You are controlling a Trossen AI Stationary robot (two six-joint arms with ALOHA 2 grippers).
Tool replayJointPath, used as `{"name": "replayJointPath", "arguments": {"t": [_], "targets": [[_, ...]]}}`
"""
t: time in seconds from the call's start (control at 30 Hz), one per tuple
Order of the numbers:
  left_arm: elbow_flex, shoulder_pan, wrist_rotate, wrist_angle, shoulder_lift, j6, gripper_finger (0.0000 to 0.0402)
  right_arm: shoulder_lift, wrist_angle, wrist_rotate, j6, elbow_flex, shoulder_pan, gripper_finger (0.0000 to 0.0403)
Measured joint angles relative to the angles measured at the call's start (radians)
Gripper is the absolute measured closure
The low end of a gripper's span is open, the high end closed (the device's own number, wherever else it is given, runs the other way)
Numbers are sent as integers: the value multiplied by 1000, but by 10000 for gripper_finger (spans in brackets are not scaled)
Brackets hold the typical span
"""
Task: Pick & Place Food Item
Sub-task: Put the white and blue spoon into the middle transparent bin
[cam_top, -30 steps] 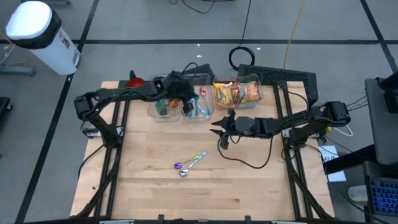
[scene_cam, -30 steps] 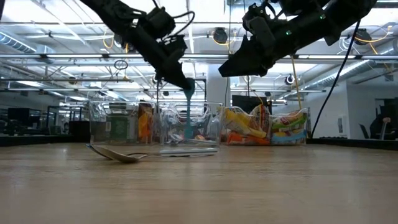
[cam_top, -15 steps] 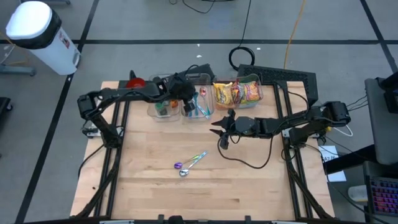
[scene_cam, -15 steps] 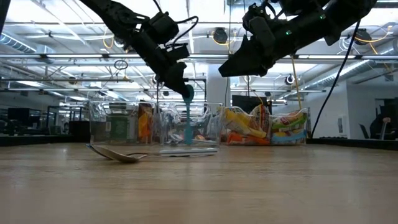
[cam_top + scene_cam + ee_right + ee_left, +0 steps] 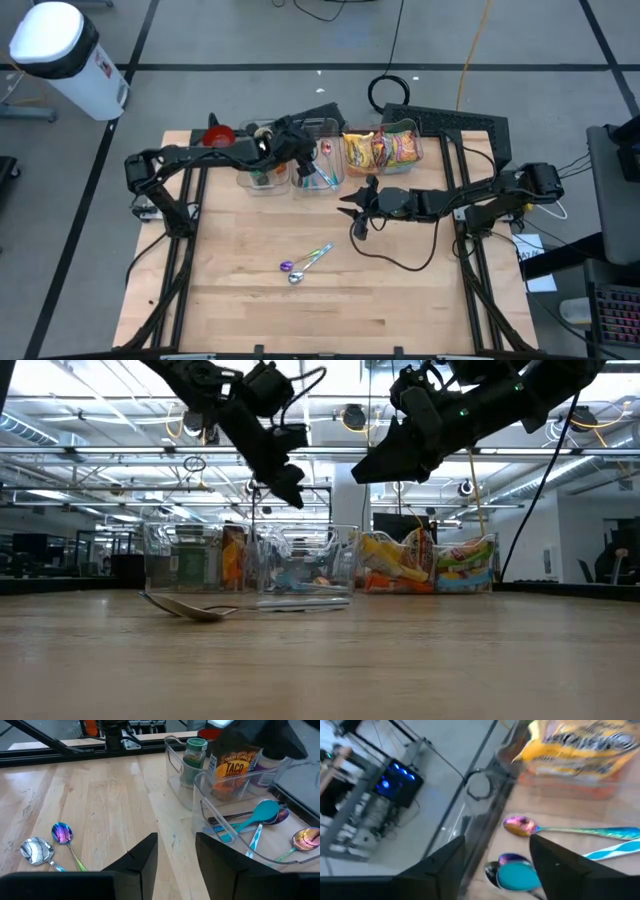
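We see the bench (image 5: 400,300) carrying a row of clear bins along its far edge. Taking the middle bin (image 5: 318,172) as our landmark: the snack bin (image 5: 383,150) sits just right of it, the jar bin (image 5: 262,176) just left. The left gripper (image 5: 302,160) hangs above the middle bin, fingers (image 5: 555,865) apart and holding nothing — the teal spoon (image 5: 260,815) lies inside the bin among other spoons. The right gripper (image 5: 347,207) hovers off to the bin's right and nearer us, fingers (image 5: 220,857) partly open, empty. Two spoons (image 5: 303,262) lie on the bench well in front of the bin.
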Motion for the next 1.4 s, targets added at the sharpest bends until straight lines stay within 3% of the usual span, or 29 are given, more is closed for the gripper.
{"name": "replayJointPath", "arguments": {"t": [0.2, 0.33, 0.43, 0.6, 0.73, 0.9, 1.13, 1.4], "targets": [[50, -112, -91, -125, -66, -14, 127, 0, -7, 0, 0, 0, 0, 275], [64, -211, -70, -291, -138, -124, 115, 0, -20, 0, 0, 0, 0, 275], [65, -282, 20, -449, -186, -322, 117, 0, -23, 0, 1, 0, 0, 275], [36, -397, 266, -639, -197, -707, 127, 0, -22, -2, 3, 0, 0, 275], [-66, -534, 337, -607, -186, -860, 132, 0, -19, -2, 3, 0, 0, 275], [-187, -674, 333, -467, -186, -967, 133, 0, -9, -2, 3, 0, 0, 275], [-328, -774, 234, -214, -187, -910, 133, 0, 9, -3, 3, 0, 0, 275], [-381, -782, 147, -47, -187, -868, 133, 0, 12, -3, 3, 0, 0, 275]]}}
